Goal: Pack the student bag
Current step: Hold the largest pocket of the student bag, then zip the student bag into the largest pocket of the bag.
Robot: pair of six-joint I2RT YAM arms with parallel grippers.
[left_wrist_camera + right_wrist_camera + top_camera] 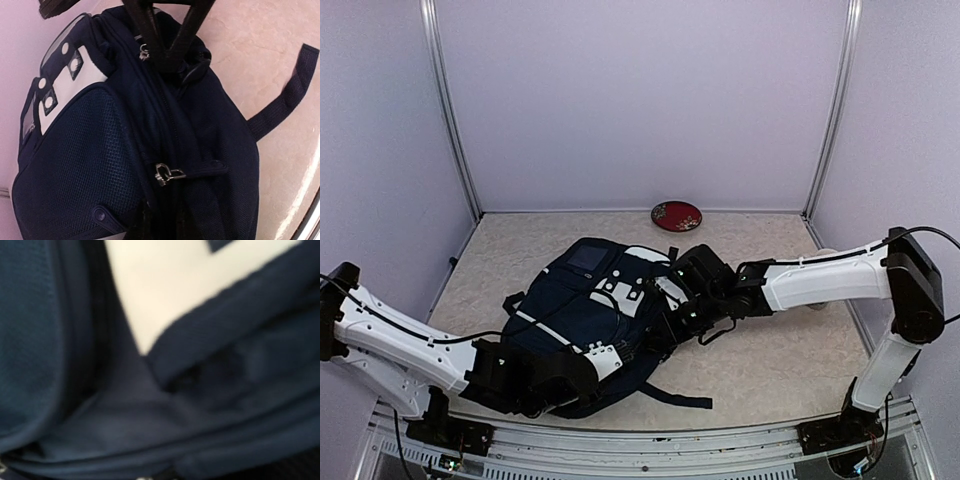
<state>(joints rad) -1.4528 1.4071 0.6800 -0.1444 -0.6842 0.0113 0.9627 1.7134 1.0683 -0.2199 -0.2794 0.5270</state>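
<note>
Both closed: left claw (165, 226) pinches the student bag's (570, 310) woven navy seam, right claw (665, 326) presses its soft fabric.

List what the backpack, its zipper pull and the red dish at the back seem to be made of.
The backpack looks like matte navy woven fabric: the weave shows, and there is a mesh side panel. The zipper pull is likely metal, given its silvery glint. The red dish is glossy, perhaps lacquer or plastic; it is too small to tell.

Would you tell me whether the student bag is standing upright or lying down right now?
Lying down: the student bag rests on its back on the table, white patch facing up toward the overhead camera.
</note>
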